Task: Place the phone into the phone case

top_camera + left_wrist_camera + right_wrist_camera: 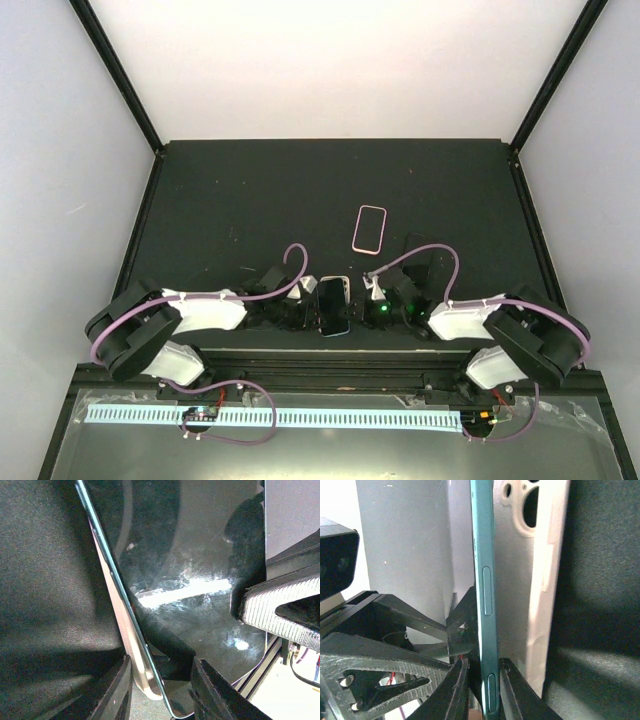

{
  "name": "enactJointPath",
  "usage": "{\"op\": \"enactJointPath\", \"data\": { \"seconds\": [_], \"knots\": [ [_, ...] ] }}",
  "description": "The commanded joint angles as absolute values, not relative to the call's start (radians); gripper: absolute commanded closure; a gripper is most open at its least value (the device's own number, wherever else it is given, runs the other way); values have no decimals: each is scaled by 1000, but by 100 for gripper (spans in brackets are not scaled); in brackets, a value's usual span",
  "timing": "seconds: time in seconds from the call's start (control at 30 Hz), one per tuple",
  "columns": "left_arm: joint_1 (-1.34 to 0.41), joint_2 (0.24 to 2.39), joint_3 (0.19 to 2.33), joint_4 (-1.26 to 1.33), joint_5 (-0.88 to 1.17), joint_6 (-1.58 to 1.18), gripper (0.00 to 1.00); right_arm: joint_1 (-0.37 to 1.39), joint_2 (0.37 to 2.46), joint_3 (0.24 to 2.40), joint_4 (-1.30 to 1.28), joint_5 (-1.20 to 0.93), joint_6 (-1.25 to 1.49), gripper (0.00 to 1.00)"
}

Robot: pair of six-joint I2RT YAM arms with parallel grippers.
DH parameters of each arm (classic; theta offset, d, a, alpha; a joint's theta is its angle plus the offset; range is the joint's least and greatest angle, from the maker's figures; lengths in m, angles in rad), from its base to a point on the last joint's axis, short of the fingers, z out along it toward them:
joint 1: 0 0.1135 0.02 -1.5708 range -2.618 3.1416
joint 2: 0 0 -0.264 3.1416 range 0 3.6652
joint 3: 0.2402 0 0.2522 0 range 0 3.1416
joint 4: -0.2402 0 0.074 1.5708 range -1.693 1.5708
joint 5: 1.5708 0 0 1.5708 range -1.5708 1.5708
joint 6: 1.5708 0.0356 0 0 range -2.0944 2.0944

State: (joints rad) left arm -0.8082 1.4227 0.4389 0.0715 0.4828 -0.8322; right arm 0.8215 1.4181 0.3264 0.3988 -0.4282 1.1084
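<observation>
In the right wrist view the phone gets cut off top and bottom, and the white case is clipped at the top edge too.

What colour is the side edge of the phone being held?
Teal. The phone edge shows best in the right wrist view.

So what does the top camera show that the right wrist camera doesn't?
Only the top view shows the pink-rimmed case lying flat on the table beyond the arms, and both arms meeting near the front edge. Only the right wrist view shows the phone's teal side edge with its buttons, and the camera cutout in the white case beside it. Both show the phone and white case held up between the left gripper and right gripper.
</observation>
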Motion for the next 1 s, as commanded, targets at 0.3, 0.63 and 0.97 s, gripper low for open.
{"op": "enactJointPath", "data": {
  "seconds": [0.3, 0.63, 0.97],
  "knots": [
    [-816, 1304, 487, -18, 396, -847, 39, 831, 1223, 294, 429, -413, 1144, 95],
    [-793, 1342, 485, 47, 412, -838, 33, 829, 1126, 301, 260, -302, 1152, 95],
    [-785, 1413, 470, 121, 422, -830, 39, 829, 1278, 307, 362, -331, 1193, 95]
  ]
}}
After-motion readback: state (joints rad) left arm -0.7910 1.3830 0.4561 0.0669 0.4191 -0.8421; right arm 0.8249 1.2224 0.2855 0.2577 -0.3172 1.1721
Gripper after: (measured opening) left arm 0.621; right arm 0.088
